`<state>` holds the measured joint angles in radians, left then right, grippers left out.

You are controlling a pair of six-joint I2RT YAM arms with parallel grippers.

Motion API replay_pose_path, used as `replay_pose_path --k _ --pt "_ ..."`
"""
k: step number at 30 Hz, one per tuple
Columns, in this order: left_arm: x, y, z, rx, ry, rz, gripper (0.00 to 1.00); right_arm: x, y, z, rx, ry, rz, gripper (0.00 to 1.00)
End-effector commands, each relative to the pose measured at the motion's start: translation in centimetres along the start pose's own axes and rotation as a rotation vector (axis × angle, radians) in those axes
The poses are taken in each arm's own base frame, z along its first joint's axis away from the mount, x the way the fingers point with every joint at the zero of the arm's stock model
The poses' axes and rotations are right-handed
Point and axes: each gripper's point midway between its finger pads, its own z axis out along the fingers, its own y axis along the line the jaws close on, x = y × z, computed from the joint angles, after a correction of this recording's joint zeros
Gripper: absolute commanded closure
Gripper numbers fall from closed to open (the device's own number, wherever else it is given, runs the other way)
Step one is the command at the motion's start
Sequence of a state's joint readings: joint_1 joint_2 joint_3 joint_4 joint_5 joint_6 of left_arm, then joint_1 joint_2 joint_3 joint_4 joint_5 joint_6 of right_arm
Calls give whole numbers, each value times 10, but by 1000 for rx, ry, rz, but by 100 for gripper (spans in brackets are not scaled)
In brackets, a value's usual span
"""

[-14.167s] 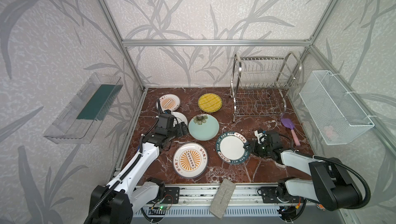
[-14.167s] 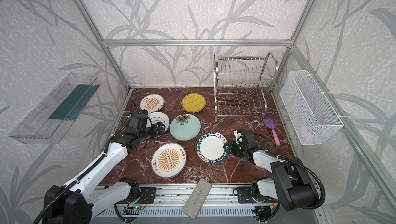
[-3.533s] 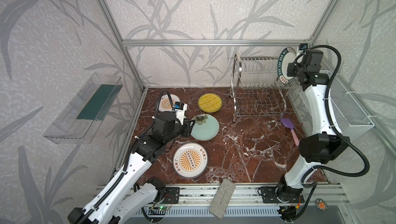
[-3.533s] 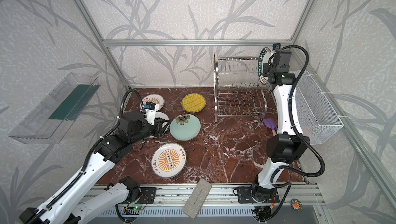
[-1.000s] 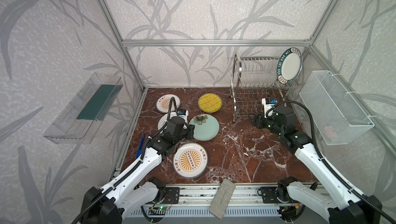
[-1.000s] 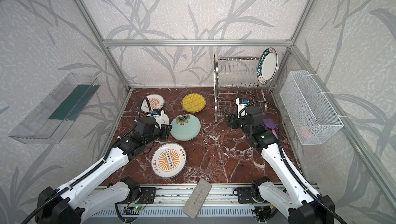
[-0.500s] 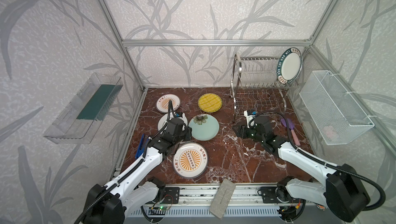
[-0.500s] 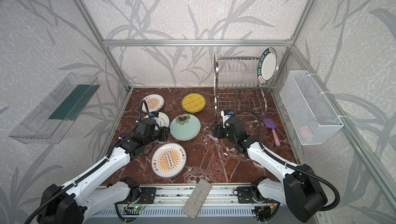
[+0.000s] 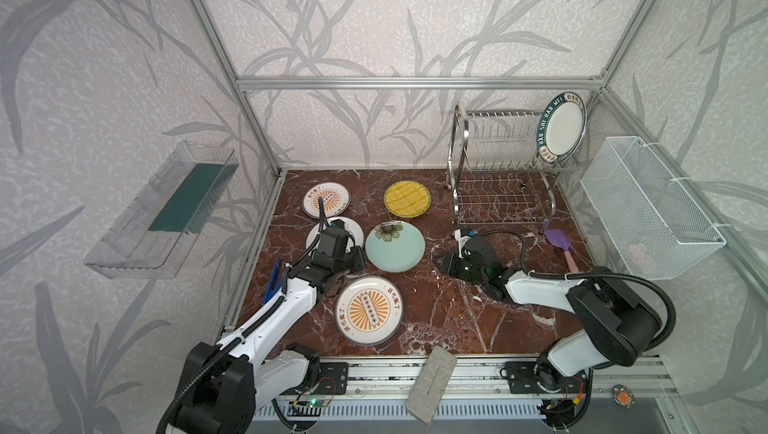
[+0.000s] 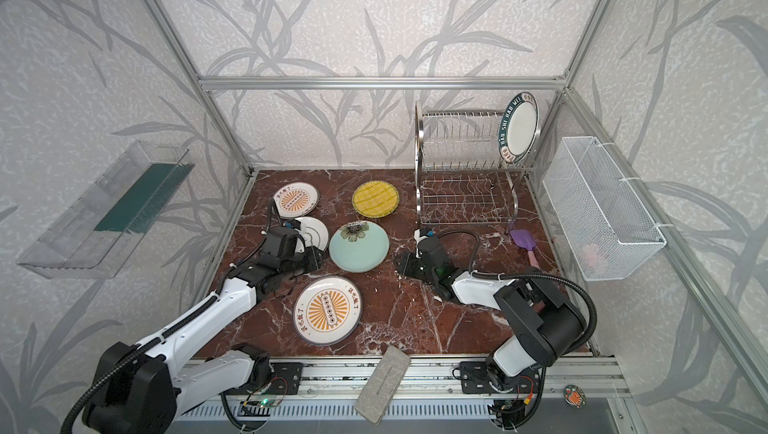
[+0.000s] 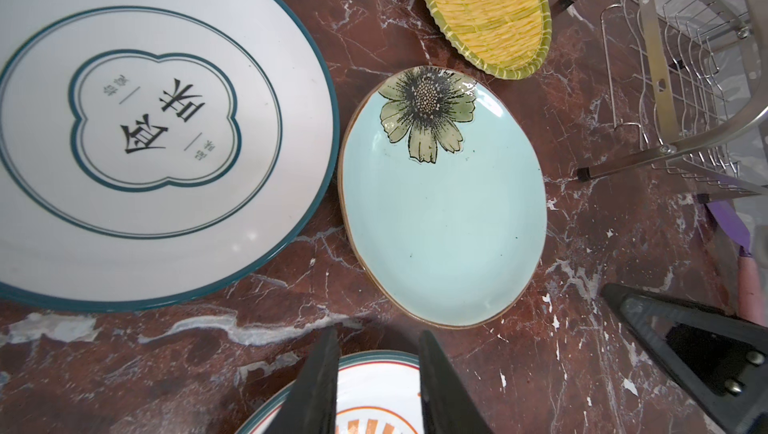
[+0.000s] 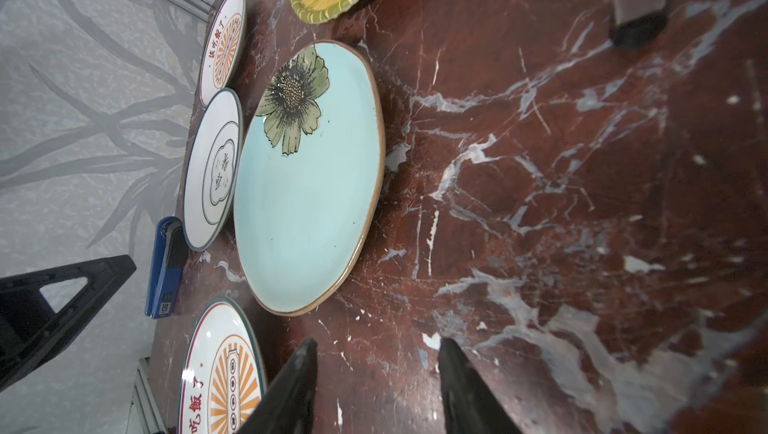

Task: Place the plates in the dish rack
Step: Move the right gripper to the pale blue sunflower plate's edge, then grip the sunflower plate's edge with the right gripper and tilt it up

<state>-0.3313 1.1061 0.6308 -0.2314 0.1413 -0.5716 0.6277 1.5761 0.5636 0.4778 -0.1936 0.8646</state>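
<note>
Five plates flat on the tabletop, one in the rack, both claws holding nothing

The dish rack [image 9: 496,168] stands at the back right of the marble tabletop [image 9: 457,320]; the teal-rimmed plate [image 9: 563,126] stands on edge at the right end of its upper tier; the rest lie flat to the left of the rack: the small sunburst plate [image 9: 326,200] and the yellow plate [image 9: 407,199] at the back, the ringed white plate [image 11: 158,120] just beside the mint plate [image 9: 395,247], the large sunburst plate [image 9: 370,310] nearest the front; the left claw [image 11: 376,340] hangs over the large sunburst plate's rim, fingers a narrow gap apart, clamped on nothing; the right claw [image 12: 376,353] sits low over bare marble near the mint plate's edge, fingers wider apart, nothing between them.
</note>
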Motion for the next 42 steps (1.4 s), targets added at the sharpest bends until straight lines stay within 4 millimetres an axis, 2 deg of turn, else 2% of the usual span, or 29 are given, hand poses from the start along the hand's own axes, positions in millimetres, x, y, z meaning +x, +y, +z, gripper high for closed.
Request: replay_pose_path --k 1,9,17,22,27,34,38,42 --pt "1 -5 1 37 2 -24 68 -3 12 11 -52 -13 33 52" --pt "2 -3 0 34 6 -27 68 6 5 39 -75 26 71 52" --pt "2 -3 -1 34 3 -24 68 11 -1 56 -81 46 109 52" --pt "2 -4 -1 39 0 -23 69 5 4 67 -108 24 145 54" --pt "3 -3 -1 37 -1 -24 69 1 8 78 -120 6 176 61" --pt "2 -2 -3 34 -10 -23 69 -3 15 81 -111 -7 162 67" --pt "2 0 -3 25 -14 -22 69 -3 13 83 -105 -12 179 77" --pt "2 -1 -3 29 -13 -22 69 -2 11 86 -114 -13 203 81"
